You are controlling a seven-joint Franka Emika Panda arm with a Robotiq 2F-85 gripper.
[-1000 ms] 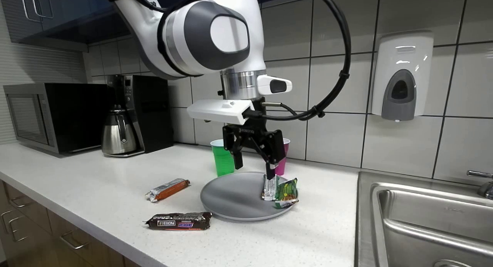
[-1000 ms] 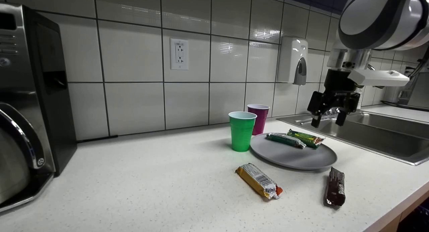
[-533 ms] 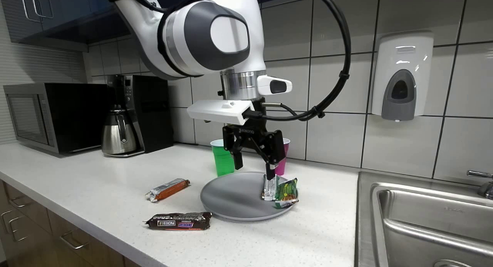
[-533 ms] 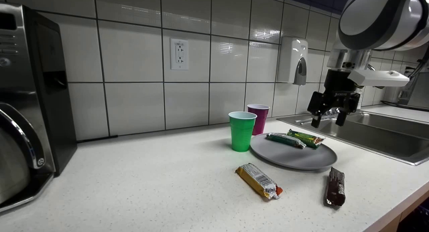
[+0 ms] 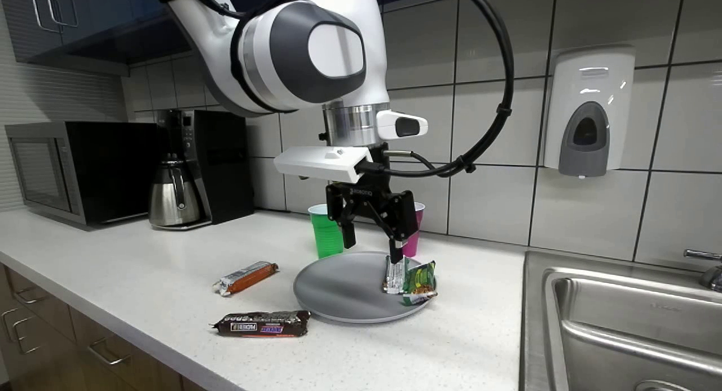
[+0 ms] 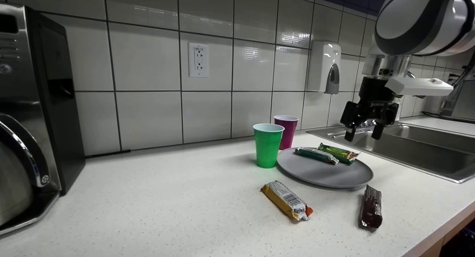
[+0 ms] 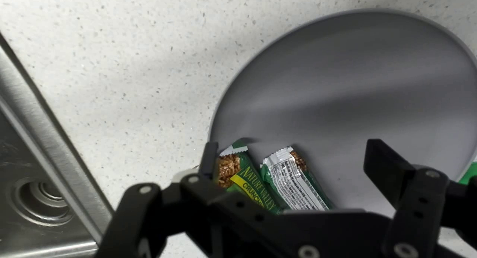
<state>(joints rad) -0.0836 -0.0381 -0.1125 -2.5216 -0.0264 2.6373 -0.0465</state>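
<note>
My gripper (image 5: 373,252) is open and empty, pointing down above the grey plate (image 5: 344,292). It also hangs open in an exterior view (image 6: 363,135). In the wrist view, two wrapped bars on the plate show between the spread fingers. One is a green Nature Valley bar (image 7: 257,185), partly hidden behind a finger. The other is a bar lying silver label up (image 7: 294,183). They lie side by side at the plate's edge, also in an exterior view: the green bar (image 6: 338,153) and the silver-labelled bar (image 6: 316,155). The gripper touches neither.
An orange-yellow bar (image 6: 285,199) and a dark brown bar (image 5: 262,324) lie on the counter beside the plate. A green cup (image 6: 268,145) and a purple cup (image 6: 287,129) stand behind it. A steel sink (image 5: 632,323), coffee maker (image 5: 211,165), microwave (image 5: 84,171) and wall dispenser (image 5: 589,109) surround.
</note>
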